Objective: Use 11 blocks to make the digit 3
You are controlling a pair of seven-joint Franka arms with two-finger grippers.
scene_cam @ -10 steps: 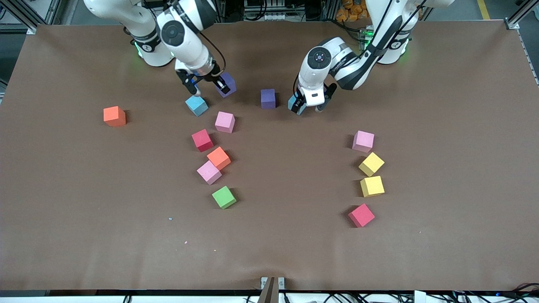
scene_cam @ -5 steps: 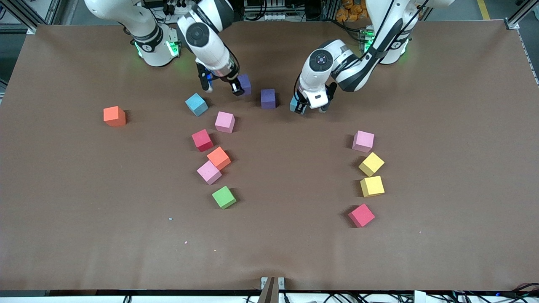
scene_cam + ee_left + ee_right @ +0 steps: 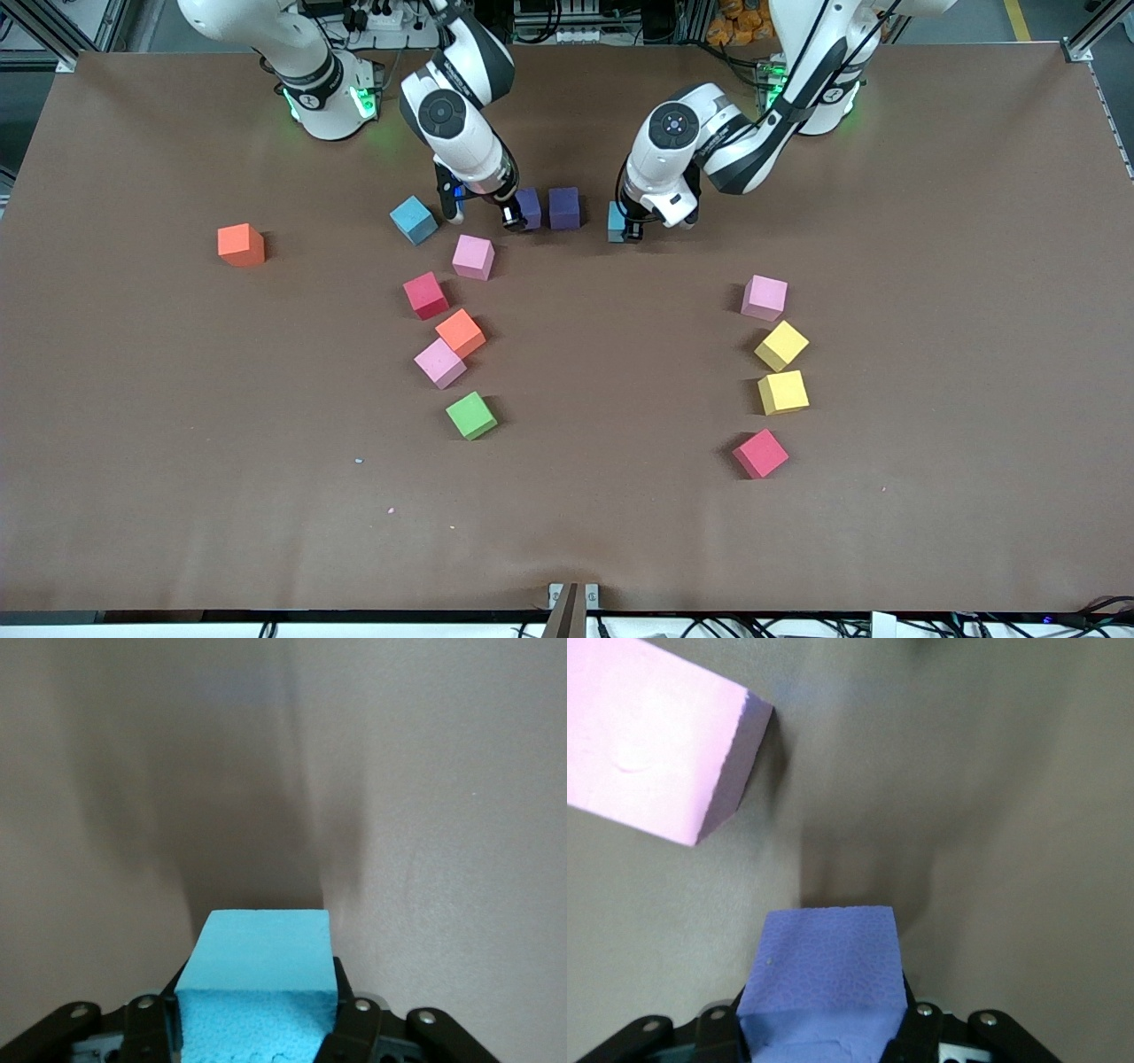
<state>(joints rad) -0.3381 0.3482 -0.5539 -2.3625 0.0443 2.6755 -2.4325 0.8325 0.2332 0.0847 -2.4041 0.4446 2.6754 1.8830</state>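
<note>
The right gripper (image 3: 483, 209) clenches a purple cube (image 3: 529, 209), which sits between its jaws just beside the second purple cube (image 3: 564, 207). The left gripper (image 3: 631, 229) grips a blue cube (image 3: 615, 221) between its jaws, on the second purple cube's other flank with a gap left. The risk I see: closing either gap could shove the free purple cube askew, since nothing pins it. With both grippers crowding one spot, their fingers may also clash. The remaining blocks lie scattered, some of them close to the right gripper's jaws, so the digit is barely begun.
</note>
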